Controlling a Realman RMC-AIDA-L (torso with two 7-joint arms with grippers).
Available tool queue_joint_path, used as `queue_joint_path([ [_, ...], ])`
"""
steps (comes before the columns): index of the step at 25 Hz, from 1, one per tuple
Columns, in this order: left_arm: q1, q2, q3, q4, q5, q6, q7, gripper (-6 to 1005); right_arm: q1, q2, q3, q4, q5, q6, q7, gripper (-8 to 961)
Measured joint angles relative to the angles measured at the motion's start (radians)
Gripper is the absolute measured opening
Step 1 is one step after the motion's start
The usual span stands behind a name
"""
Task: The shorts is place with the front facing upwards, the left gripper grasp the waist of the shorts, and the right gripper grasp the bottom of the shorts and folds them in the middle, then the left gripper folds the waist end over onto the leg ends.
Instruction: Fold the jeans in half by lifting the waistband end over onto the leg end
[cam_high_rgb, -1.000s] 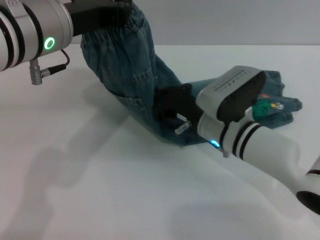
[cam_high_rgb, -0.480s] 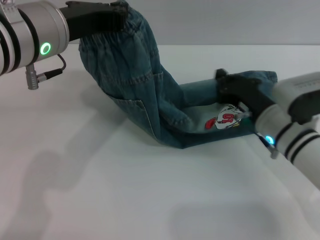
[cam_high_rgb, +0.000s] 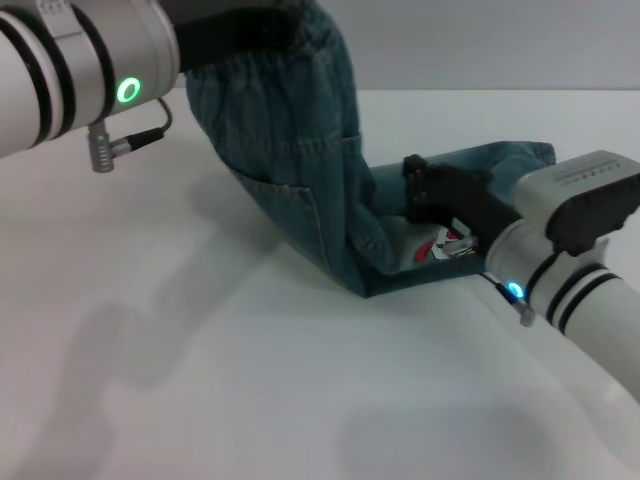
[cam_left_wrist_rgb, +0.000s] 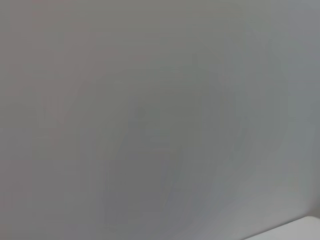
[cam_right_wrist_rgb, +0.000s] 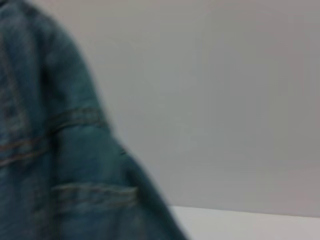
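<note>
The blue denim shorts (cam_high_rgb: 290, 170) hang by the elastic waist from my left gripper (cam_high_rgb: 285, 30), which is shut on the waist high at the back left. The leg ends (cam_high_rgb: 500, 160) lie flat on the white table (cam_high_rgb: 200, 380), and a red and white patch (cam_high_rgb: 440, 245) shows on them. My right gripper (cam_high_rgb: 418, 190) sits low over the leg part, just to the right of the hanging fabric. The right wrist view shows the denim (cam_right_wrist_rgb: 50, 150) close up against a grey wall. The left wrist view shows only a grey surface.
The white table runs wide to the front and left of the shorts. My right arm (cam_high_rgb: 590, 290) reaches in from the lower right. A grey wall (cam_high_rgb: 500, 40) stands behind the table.
My left gripper has carried the waist to the right, toward the leg ends. My right gripper pulled back to the right, then moved left again over the leg part.
</note>
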Motion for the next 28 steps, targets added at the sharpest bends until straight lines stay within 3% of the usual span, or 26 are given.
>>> queue_joint_path([
  [16,-0.002,0.000,0.066,-0.068,-0.006,0.028,-0.001,57,0.134,0.003,-0.100,0.001,0.001,0.085,0.078,71],
  [28,-0.007,0.000,0.081,-0.057,-0.008,0.049,-0.001,57,0.151,0.008,-0.128,-0.003,0.001,0.088,0.086,76],
])
